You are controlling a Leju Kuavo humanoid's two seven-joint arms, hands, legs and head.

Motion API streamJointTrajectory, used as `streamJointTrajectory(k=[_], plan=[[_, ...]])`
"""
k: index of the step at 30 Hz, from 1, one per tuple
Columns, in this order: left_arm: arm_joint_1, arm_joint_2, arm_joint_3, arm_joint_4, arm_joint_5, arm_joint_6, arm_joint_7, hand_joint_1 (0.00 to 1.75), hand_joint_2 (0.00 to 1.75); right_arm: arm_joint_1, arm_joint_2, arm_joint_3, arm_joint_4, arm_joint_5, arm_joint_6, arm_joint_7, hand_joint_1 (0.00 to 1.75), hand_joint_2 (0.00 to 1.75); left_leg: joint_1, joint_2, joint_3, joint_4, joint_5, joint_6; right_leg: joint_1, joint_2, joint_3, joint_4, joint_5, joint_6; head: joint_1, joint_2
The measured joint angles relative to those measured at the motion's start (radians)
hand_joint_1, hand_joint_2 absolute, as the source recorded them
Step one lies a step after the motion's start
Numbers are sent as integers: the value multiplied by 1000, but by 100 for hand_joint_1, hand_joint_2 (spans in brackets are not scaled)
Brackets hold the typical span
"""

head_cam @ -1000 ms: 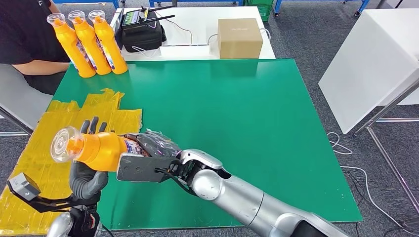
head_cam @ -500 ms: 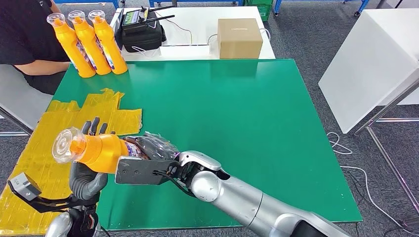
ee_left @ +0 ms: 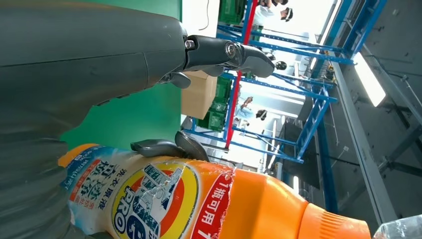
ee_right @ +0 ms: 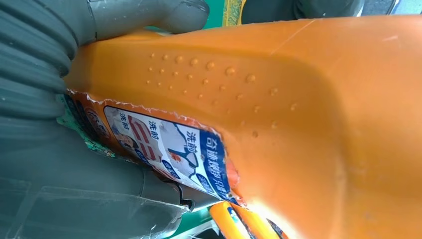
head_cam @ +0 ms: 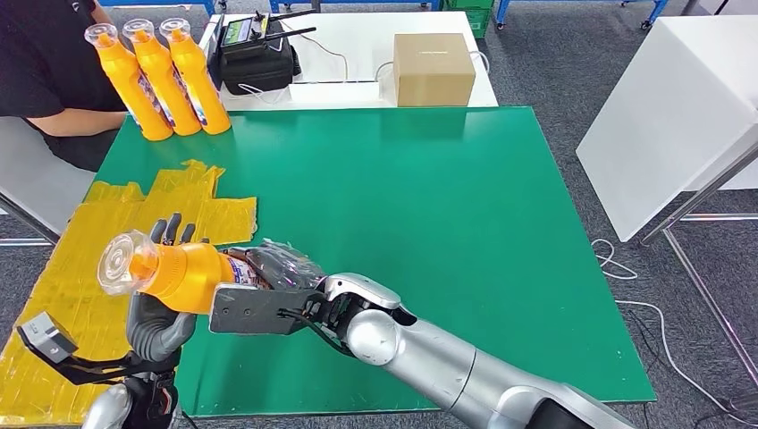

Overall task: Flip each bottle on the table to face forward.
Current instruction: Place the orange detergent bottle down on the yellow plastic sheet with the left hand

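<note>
Above green table (head_cam: 429, 223) — right hand's fingers (head_cam: 165, 231) clamped on orange bottle (head_cam: 183, 275), yellow sheet (head_cam: 89, 268) below

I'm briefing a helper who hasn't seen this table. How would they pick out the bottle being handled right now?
Start at the green table and go to its near left corner, by the yellow sheet. There an orange bottle lies sideways in the air, held by the right hand, with the left hand open beside it. The three other bottles stand upright at the far left corner.
</note>
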Motion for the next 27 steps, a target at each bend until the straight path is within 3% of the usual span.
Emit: streamJointTrajectory(k=[16,20,27], plan=[[-8,19,-4,13,-130,57,-10,0,175,-13,0,35,9,-14,3,28,175,175,0,0,0,0,0,0,0,0,0,0,0,0,0,0],[-19,38,-14,22,-191,76,-10,37,175,-19,0,45,29,-22,6,36,175,175,0,1,0,0,0,0,0,0,0,0,0,0,0,0],[-19,61,-30,36,-135,18,-5,37,175,-27,11,70,50,-33,11,35,175,175,0,0,0,0,0,0,0,0,0,0,0,0,0,0]])
